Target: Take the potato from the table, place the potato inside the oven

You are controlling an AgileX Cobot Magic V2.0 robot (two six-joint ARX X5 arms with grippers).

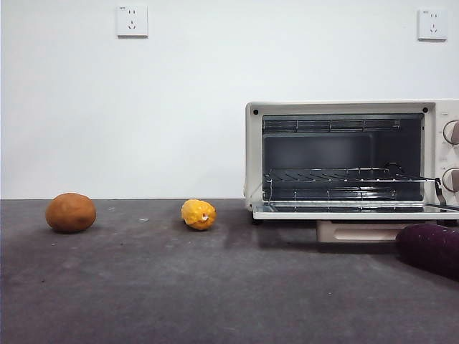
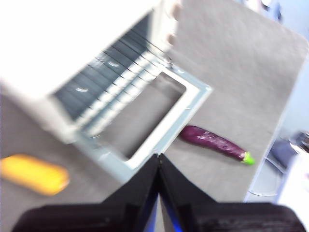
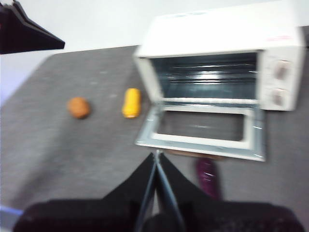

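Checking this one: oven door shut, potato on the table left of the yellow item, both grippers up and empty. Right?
Not quite: the oven door is open, folded down flat, as the front view shows. The rest holds: the potato sits on the table left of the yellow item, and the left gripper and right gripper are up, empty.

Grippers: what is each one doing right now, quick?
Left gripper: closed, holding nothing, raised in front of the oven.
Right gripper: closed, holding nothing.

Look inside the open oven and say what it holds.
The oven holds only its wire rack; the potato sits outside on the table. The cavity's corners are too dark to check.
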